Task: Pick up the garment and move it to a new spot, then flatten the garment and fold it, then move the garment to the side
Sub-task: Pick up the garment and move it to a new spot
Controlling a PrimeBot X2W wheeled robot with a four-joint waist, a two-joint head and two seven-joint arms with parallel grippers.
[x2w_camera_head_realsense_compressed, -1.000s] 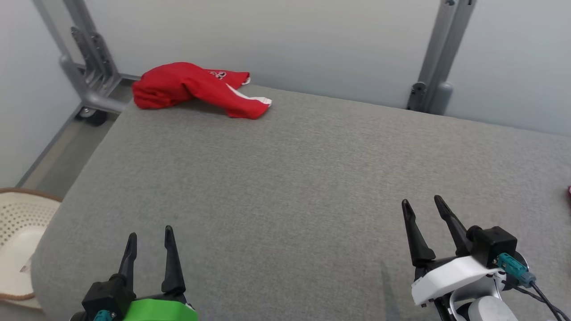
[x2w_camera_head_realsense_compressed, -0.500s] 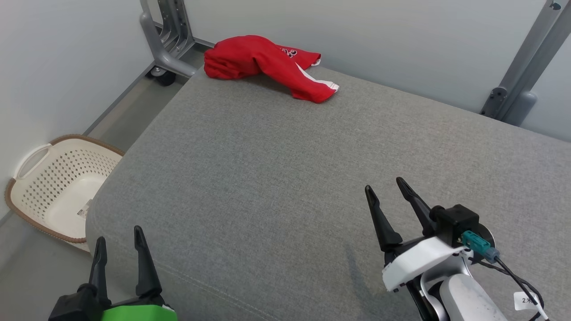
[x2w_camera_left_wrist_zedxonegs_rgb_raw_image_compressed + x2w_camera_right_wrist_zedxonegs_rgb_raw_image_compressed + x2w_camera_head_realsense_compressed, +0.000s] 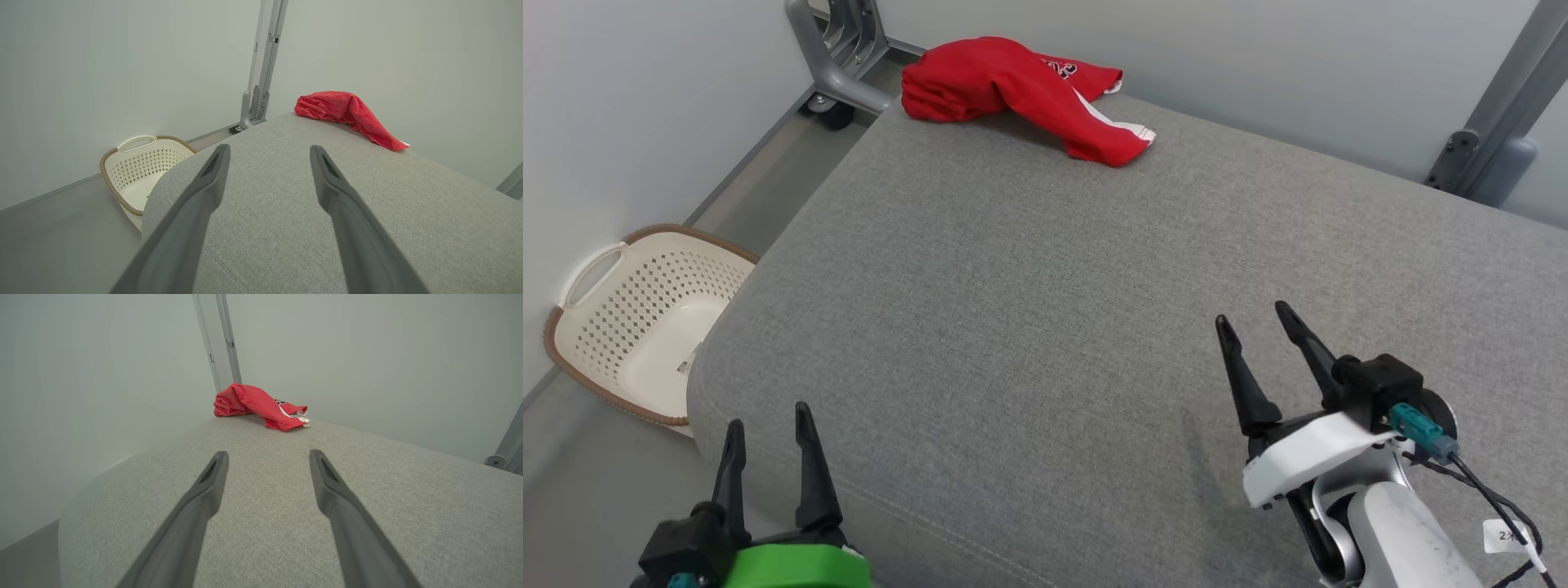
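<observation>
Grey padded surface, red garment bunched at its far left corner, not yet picked up.
Garment lies close to the far edge, beside a metal frame post. Likely risks: a long reach nudges it over the edge, or a pinch takes only one layer and it trails on the lift. Count: one surface, one basket on the floor to the left, one garment, two grippers. Left gripper and right gripper sit at the near side, fingers spread, holding nothing.
</observation>
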